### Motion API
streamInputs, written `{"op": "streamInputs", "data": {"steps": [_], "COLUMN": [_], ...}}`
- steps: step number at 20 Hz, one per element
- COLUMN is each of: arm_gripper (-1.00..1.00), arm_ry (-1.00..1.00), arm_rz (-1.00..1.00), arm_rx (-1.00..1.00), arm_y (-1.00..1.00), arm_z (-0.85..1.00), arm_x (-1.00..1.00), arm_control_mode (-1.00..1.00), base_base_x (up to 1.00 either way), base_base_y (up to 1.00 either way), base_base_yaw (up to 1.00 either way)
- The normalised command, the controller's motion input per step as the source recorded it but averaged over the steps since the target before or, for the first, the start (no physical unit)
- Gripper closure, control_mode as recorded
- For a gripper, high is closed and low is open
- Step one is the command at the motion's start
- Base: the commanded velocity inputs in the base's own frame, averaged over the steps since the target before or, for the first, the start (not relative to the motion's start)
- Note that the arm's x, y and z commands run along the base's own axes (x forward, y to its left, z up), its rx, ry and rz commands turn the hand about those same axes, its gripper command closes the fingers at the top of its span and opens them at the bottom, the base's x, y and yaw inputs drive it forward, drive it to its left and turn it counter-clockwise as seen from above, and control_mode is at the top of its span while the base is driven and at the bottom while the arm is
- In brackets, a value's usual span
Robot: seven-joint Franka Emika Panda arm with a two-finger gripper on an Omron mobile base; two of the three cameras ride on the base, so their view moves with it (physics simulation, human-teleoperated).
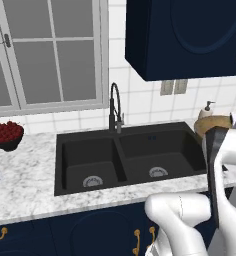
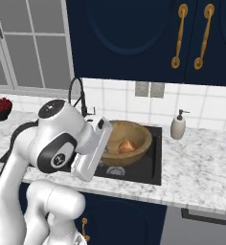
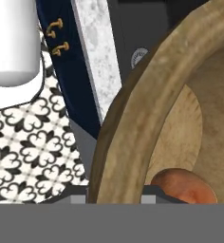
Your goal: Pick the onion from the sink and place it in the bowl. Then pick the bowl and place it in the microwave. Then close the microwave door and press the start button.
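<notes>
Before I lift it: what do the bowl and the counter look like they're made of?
Bowl: looks like wood with a matte finish, light brown with faint grain streaks showing on its rim in the hand view. Counter: looks like polished stone, probably marble or granite, white with grey mottling.

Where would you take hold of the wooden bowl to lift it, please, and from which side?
Grip the bowl by its rim, one finger inside the wall and one outside, coming from the near side by the robot. The rim is thick and rounded, the body looks too wide to span, and the onion sits low in the middle, clear of the wall.
</notes>
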Motion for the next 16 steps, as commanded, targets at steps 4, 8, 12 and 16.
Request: {"op": "streamInputs", "data": {"steps": [4,8,12,16], "arm_gripper": [1.0,1.0,1.0,1.0], "arm_ry": [0.02,-0.01,-0.01,-0.04], "arm_rz": [0.11,0.14,0.16,0.13], "arm_rx": [0.01,0.0,0.04,0.05], "arm_y": [0.82,0.39,0.13,0.64], "arm_z": [0.84,0.55,0.64,0.37], "arm_x": [-0.24,-0.41,-0.51,-0.48], "arm_control_mode": [-1.0,-1.0,-1.0,-1.0], "base_base_x": [0.0,0.0,0.0,0.0], "base_base_y": [0.0,0.0,0.0,0.0], "base_base_yaw": [0.0,0.0,0.0,0.0]}}
